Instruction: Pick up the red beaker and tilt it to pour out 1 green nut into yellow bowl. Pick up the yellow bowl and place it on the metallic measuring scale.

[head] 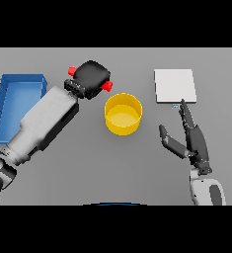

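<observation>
My left hand (92, 77) is closed round the red beaker (106, 86), of which only small red bits show at each side of the dark hand. It hovers just up and left of the yellow bowl (123, 114), which stands mid-table and looks empty; no green nut shows. The metallic measuring scale (174, 85), a pale square plate, lies at the upper right. My right hand (192, 139) rests open to the right of the bowl, its straight fingers pointing up toward the scale's near edge.
A blue bin (4, 104) lies along the left side of the table, beside my left forearm (43, 121).
</observation>
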Available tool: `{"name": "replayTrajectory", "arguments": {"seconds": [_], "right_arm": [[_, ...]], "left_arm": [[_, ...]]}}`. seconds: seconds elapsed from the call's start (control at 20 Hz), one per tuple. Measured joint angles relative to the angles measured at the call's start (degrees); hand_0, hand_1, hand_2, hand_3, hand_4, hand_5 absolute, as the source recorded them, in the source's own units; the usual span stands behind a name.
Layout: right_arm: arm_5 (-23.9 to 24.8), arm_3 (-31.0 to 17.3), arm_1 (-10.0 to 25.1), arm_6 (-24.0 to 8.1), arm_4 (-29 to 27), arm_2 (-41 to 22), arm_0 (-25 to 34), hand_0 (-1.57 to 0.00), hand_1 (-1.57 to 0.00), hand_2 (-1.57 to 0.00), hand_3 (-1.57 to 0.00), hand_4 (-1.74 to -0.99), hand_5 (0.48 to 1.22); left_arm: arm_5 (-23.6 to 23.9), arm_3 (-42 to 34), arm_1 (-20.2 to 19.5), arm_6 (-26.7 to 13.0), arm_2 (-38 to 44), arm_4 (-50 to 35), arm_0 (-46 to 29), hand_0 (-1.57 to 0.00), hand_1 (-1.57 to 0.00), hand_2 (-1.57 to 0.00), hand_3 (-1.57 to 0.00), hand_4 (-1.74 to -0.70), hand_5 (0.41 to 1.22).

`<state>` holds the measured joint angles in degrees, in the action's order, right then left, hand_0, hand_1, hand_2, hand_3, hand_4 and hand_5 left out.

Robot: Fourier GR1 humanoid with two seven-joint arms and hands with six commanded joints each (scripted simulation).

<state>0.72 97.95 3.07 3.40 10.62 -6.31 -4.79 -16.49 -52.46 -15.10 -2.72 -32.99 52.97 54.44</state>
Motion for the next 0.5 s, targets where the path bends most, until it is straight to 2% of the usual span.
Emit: {"name": "replayTrajectory", "arguments": {"seconds": [0.1,0.25,0.35,0.5], "right_arm": [[-0.37,-1.20,-0.29,0.25,-0.82,0.36,-0.34,0.00,0.00,0.00,0.00,-1.206,0.639],[0.09,-1.11,-0.72,0.39,-0.70,0.31,0.19,0.00,0.00,0.00,0.00,-1.221,0.617],[0.69,-0.21,-0.81,1.78,0.84,-0.55,-0.83,0.00,0.00,0.00,0.00,-1.214,0.600],[2.04,-0.52,-0.90,1.23,1.83,-0.23,0.23,0.00,0.00,0.00,0.00,-1.193,0.578]], "left_arm": [[-1.60,1.73,0.28,1.23,-2.38,2.61,2.47,-1.57,-1.57,-1.57,-1.29,-1.72,1.217],[-3.39,3.57,0.70,5.12,-5.83,5.74,5.32,-1.57,-1.57,-1.57,-1.43,-1.73,1.219],[-2.67,5.60,1.22,7.46,-7.92,7.92,6.55,-1.57,-1.57,-1.57,-1.48,-1.73,1.220],[-2.88,7.03,0.96,9.66,-11.63,11.92,9.09,-1.57,-1.57,-1.57,-1.52,-1.73,1.220]]}}
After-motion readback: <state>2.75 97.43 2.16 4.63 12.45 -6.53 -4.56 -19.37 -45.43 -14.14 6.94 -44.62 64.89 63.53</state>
